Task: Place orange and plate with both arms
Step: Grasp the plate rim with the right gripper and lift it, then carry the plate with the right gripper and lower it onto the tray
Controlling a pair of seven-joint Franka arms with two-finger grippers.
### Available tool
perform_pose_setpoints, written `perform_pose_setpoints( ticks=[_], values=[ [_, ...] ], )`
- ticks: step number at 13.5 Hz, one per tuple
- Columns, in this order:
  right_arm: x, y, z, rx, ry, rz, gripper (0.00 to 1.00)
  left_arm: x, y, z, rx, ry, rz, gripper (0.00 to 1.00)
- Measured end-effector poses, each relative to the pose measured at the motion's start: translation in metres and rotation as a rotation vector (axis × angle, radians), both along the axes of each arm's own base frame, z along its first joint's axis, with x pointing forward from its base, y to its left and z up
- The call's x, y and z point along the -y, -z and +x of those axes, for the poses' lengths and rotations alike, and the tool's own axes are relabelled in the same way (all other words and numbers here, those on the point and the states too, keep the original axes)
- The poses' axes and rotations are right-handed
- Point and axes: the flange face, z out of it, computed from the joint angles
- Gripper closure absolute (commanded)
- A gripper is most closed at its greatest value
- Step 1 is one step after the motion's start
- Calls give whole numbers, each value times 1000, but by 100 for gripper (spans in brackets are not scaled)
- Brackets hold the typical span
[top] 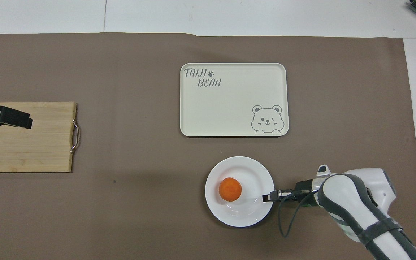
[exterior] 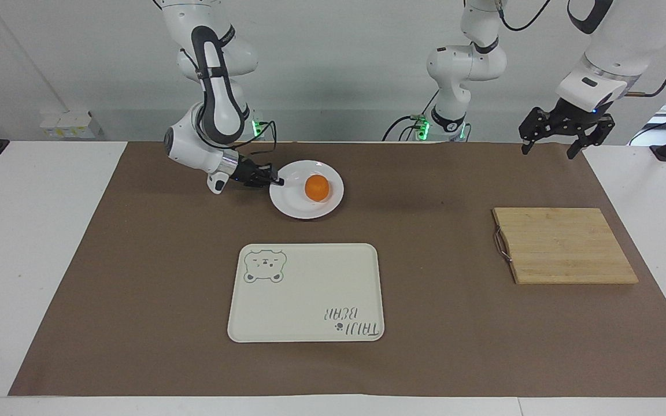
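The orange (exterior: 316,188) lies on the white plate (exterior: 292,205), which rests on the brown mat near the robots. Both show in the overhead view: the orange (top: 230,189) and the plate (top: 244,216). My right gripper (exterior: 276,181) is low at the plate's rim on the right arm's side, its fingers closed on that rim; it also shows in the overhead view (top: 268,196). My left gripper (exterior: 547,151) is open and empty, raised over the mat's edge at the left arm's end, and it waits. In the overhead view one of its fingers (top: 16,119) shows over the board.
A cream tray (exterior: 310,300) with a bear drawing lies farther from the robots than the plate. A wooden cutting board (exterior: 564,245) with a metal handle lies toward the left arm's end. The brown mat (exterior: 136,289) covers the table.
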Motion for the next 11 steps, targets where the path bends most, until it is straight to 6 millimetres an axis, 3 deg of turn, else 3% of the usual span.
perform_pose_setpoints(
  ticks=[5,11],
  values=[
    [-1,-13,18,31,6,15,100,0,0,0,0,-1,0,0],
    [-8,-51,54,109,-9,50,100,0,0,0,0,-1,0,0]
  ],
)
